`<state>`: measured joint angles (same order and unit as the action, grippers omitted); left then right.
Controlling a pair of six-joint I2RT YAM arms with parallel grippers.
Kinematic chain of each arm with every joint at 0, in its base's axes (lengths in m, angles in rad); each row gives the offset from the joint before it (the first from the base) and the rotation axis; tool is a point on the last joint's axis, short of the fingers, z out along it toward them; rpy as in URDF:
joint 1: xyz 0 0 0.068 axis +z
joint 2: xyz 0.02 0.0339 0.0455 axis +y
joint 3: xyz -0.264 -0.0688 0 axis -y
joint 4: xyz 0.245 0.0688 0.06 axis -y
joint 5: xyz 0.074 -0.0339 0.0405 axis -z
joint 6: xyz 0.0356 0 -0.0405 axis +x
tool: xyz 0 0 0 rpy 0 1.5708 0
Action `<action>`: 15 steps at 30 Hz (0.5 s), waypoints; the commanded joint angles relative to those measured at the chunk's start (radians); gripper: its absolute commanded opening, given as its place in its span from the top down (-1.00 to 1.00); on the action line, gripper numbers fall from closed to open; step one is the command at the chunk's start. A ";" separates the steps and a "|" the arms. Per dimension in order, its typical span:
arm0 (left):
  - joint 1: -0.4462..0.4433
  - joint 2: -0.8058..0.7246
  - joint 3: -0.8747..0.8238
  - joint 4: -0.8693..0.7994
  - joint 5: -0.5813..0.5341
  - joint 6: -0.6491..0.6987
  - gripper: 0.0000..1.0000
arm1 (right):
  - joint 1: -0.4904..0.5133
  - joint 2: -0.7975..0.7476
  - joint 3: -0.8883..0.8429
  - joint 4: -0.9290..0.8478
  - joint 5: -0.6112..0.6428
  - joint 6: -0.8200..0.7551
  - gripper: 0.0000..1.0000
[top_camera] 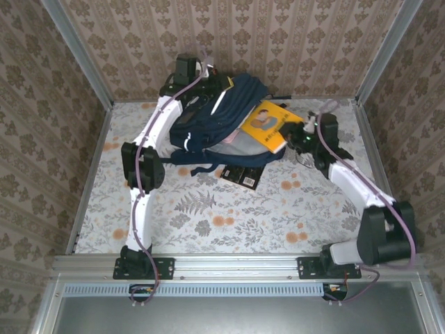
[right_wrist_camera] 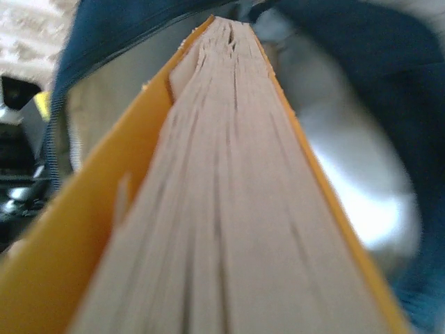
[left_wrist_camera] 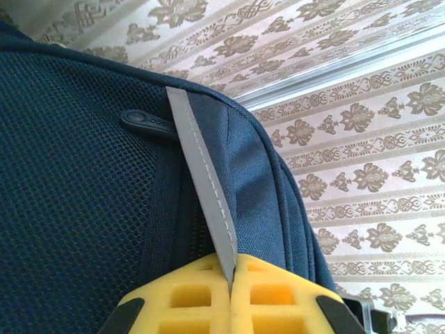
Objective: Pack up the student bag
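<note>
- Left gripper was pinched shut on the grey stripe of the bag, holding its mouth up at the far middle of the table.
- Right gripper clamped the yellow book, whose front edge sat inside the opening.
- To my eye, the book wanted a straight push along its length, with the stripe pulled taut so no fabric folded across.
- A dark booklet lay just in front of the bag.
</note>
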<state>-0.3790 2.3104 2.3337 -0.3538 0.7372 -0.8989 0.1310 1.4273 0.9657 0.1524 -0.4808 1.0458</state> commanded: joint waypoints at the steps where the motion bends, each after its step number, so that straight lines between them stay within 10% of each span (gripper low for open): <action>1: 0.015 -0.071 0.010 0.168 0.041 -0.072 1.00 | 0.064 0.155 0.142 0.197 -0.053 0.058 1.00; 5: 0.026 -0.075 0.010 0.196 0.042 -0.099 1.00 | 0.152 0.427 0.378 0.198 -0.040 0.118 0.88; 9: 0.052 -0.080 -0.001 0.214 0.042 -0.120 1.00 | 0.252 0.674 0.684 0.031 0.008 0.082 -0.41; 15: 0.114 -0.078 -0.033 0.262 0.046 -0.167 1.00 | 0.239 0.557 0.634 -0.256 0.168 -0.118 -0.75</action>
<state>-0.3202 2.3104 2.2925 -0.2352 0.7906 -1.0271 0.4080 2.1120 1.6081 0.0544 -0.4000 1.0496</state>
